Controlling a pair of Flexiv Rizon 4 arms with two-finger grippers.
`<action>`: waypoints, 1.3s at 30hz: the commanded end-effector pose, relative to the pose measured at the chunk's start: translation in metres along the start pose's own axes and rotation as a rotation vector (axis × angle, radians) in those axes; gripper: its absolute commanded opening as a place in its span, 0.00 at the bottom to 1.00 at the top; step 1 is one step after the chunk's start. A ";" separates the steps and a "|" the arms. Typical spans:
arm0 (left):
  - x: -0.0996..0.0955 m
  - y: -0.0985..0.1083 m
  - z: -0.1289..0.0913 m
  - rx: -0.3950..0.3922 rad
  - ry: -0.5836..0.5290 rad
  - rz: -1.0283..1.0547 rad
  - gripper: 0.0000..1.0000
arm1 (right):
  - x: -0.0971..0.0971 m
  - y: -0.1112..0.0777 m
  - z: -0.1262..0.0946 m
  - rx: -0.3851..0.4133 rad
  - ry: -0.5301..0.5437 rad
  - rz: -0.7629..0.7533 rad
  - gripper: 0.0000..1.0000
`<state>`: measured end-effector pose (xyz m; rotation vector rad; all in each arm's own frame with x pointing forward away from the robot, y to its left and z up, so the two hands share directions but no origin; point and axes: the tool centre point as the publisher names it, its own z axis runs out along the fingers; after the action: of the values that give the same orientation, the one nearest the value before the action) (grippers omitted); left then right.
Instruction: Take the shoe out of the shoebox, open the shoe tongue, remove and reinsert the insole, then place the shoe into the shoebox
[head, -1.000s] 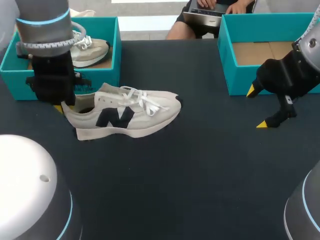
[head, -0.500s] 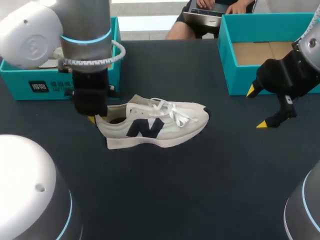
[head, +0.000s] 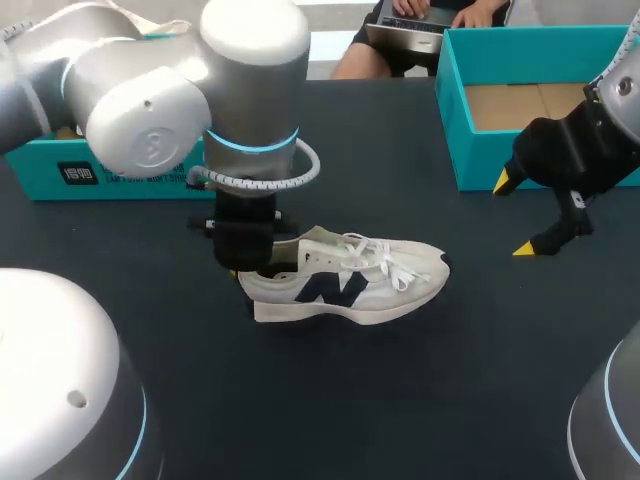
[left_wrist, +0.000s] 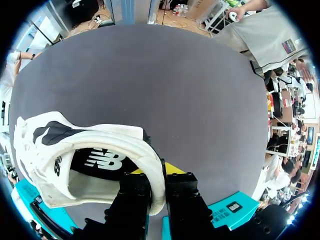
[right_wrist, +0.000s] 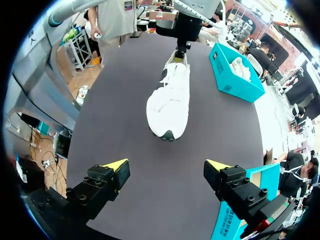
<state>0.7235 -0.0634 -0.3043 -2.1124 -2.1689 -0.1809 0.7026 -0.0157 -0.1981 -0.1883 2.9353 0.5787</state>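
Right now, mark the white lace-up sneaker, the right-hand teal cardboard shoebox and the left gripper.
white lace-up sneaker (head: 332, 290): head view, dark side logo.
right-hand teal cardboard shoebox (head: 480, 160): head view, near wall.
left gripper (left_wrist: 157, 175): left wrist view, between fingers clamping heel collar.

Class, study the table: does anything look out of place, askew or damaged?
Nothing stands out. The shoe is upright and looks undamaged, its heel collar pinched by the left gripper.

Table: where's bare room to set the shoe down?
Bare: the table between the shoe and the right gripper, the near strip in front of the shoe, and the back middle between the left shoebox and right shoebox. Crowded: at the heel, where the left gripper clamps it.
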 end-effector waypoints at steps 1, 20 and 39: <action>-0.033 0.008 0.016 0.015 0.046 0.008 0.00 | -0.001 0.000 0.001 0.001 0.001 0.000 1.00; -0.037 0.010 0.055 0.028 0.136 -0.031 0.00 | -0.001 0.000 0.001 0.001 0.001 0.000 1.00; -0.013 0.004 0.006 0.134 -0.043 -0.080 1.00 | -0.001 0.000 0.001 0.001 0.001 0.000 1.00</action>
<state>0.7272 -0.1019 -0.3357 -1.9345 -2.1593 -0.1204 0.7026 -0.0156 -0.1981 -0.1884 2.9353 0.5787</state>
